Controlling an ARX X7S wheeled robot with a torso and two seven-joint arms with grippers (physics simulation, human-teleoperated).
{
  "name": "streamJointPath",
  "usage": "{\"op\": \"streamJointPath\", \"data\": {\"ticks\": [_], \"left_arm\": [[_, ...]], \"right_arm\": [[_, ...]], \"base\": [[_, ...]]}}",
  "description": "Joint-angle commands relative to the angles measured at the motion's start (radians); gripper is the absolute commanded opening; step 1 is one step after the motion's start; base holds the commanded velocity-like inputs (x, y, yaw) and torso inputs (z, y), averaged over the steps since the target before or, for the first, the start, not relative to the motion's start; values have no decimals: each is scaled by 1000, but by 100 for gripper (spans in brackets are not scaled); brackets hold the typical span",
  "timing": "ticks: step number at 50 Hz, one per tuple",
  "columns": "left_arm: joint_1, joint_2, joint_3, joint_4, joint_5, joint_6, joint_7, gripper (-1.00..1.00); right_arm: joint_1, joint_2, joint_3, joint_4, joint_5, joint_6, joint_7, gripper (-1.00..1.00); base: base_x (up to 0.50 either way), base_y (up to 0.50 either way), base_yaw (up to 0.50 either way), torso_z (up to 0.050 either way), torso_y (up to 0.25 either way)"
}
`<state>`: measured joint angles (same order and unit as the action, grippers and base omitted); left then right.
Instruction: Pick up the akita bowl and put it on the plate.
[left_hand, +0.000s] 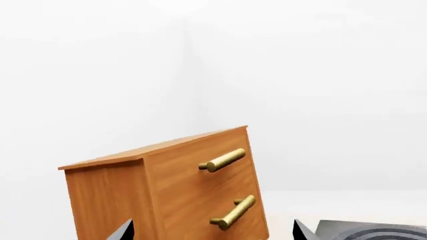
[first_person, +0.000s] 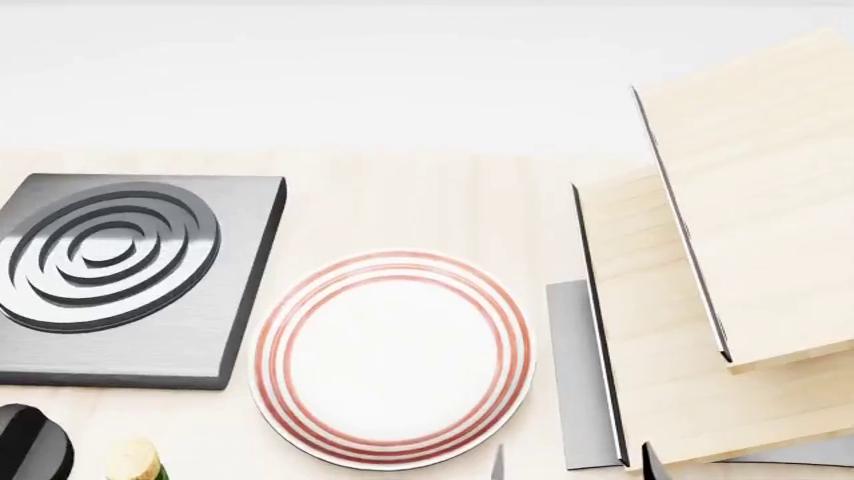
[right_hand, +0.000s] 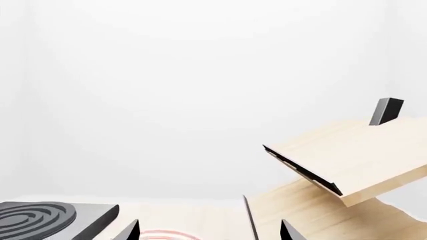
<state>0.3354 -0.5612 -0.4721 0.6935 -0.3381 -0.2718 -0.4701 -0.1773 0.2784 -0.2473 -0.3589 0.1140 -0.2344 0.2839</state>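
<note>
Plate lies bare on the bench; akita bowl unseen, so transfer remains. Both hands spread, holding nothing.

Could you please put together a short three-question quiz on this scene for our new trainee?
1. True or false: the plate has nothing on it.
2. In the head view, which lies to the left of the plate? A) the burner B) the pale wooden rack C) the wooden cabinet
3. What colour are the rings around the plate's rim?

Key:
1. True. Its white centre is bare, and the akita bowl shows in no view.
2. A. The dark square burner with raised rings sits to the plate's left; the rack is on the plate's right.
3. Red.
</note>
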Motion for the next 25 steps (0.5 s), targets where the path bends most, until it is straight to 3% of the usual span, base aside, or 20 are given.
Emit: {"op": "streamJointPath", "data": {"ticks": [1,10,12,13,25], "left_arm": [[21,-57,-75,-12,-71,-90,31,100],[44,-102,-115,-15,-187,-192,84,100],[41,-120,-128,-19,-286,-251,120,100],[44,-145,-87,-21,-204,-277,68,100],[5,-184,-2,-79,-298,-410,91,100]], "right_arm": [[5,0,-11,11,-6,-2,3,100],[17,-3,-22,39,-9,-5,2,100],[22,-4,-25,50,-11,-5,2,100],[25,-4,-26,54,-11,-4,2,100],[36,-6,-35,78,-15,-3,7,100]], "base": [[0,0,0,0,0],[0,0,0,0,0],[0,0,0,0,0],[0,0,0,0,0],[0,0,0,0,0]]}}
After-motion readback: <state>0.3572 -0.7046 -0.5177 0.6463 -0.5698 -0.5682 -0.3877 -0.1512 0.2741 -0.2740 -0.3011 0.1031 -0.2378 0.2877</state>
